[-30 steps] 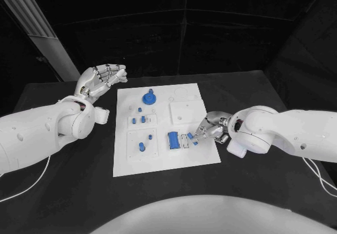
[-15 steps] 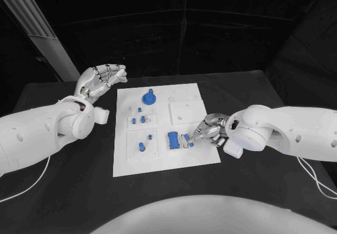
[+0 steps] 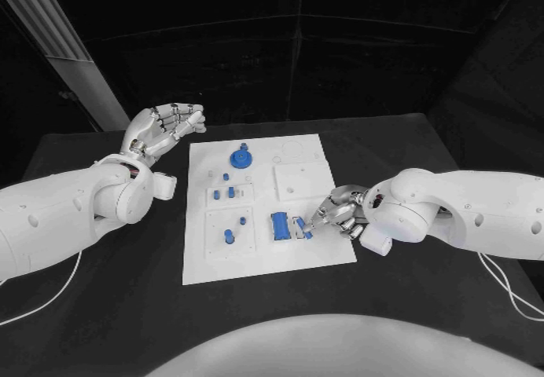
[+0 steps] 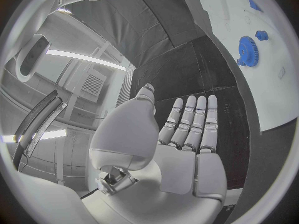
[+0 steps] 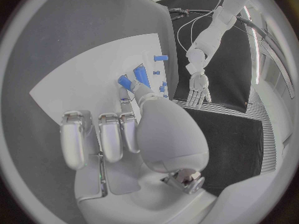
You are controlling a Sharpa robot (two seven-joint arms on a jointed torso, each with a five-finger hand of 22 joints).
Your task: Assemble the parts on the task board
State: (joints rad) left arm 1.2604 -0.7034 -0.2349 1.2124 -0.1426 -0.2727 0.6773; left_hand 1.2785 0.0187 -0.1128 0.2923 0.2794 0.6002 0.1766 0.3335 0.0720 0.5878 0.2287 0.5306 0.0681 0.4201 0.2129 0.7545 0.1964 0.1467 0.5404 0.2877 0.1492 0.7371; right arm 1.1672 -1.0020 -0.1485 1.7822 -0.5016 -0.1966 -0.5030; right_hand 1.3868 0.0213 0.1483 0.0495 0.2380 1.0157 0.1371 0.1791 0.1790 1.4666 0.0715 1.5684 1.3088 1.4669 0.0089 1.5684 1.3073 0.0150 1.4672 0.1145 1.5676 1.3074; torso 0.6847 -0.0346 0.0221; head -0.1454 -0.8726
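The task board (image 3: pixel 266 206) lies in the middle of the tabletop (image 3: pixel 420 290), its long sides running from the near edge toward the far edge. Several blue parts are seen on it: a gear (image 3: pixel 240 158) toward the board's far end, a few small pieces (image 3: pixel 226 192) along its left side, and a larger rectangular block (image 3: pixel 279 225) toward its near right part. Whether each of these is fully seated cannot be told.

The right hand (image 3: pixel 336 212) is lowered over the board's right edge, just beside the rectangular block. A small blue part (image 3: pixel 303 227) is pinched at its fingertips (image 5: pixel 126 82), as the right wrist view shows, and is held low over the board next to the block. It is judged that this piece is being fitted into its place and that the step is not yet finished.

The left hand (image 3: pixel 166 126) is raised off the tabletop past the board's far left corner, with its fingers loosely spread and nothing held in it; the left wrist view shows the palm bare.

The task is judged to be partly done: some parts appear placed, one is in hand, and pale outlines near the board's far right corner may be unfilled, though that cannot be confirmed.
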